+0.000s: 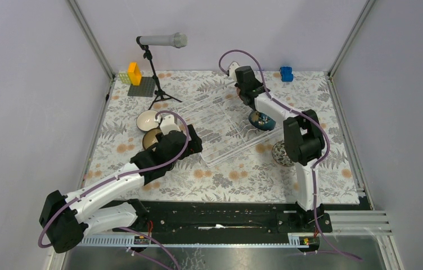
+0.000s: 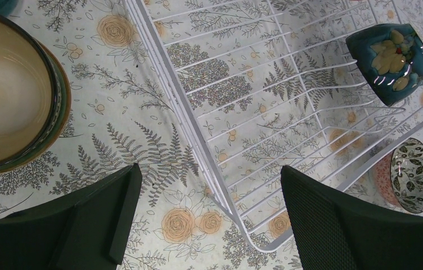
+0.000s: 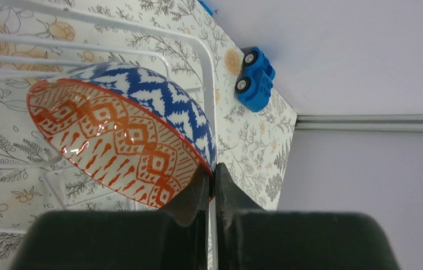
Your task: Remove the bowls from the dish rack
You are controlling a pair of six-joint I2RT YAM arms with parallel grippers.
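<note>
While the right gripper (image 3: 212, 177) is reaching over the far corner of the rack (image 1: 226, 139), its fingers are pinching together on the rim of the zigzag bowl (image 3: 125, 129), one finger on the orange-patterned inside and the other on the blue-and-white outside. That bowl is tilting up on its edge over the rack's far side, and a rack wire is running right along the line of the pinch. A blue toy car (image 3: 254, 79) is sitting beyond that corner, apart from the rack.

At the rack's near-left edge the left gripper (image 2: 209, 185) is hanging with its jaws spread wide, holding nothing and touching nothing that I can see.

A dark teal bowl (image 2: 389, 59) with gold marks is lying on its side inside the rack, toward its right end. Just outside the rack's right edge a leaf-patterned bowl (image 2: 414, 175) is resting with a pink rim showing beneath it. Left of the rack, a brown bowl (image 2: 12, 90) and a white-inside bowl (image 1: 148, 120) are sitting side by side.
</note>
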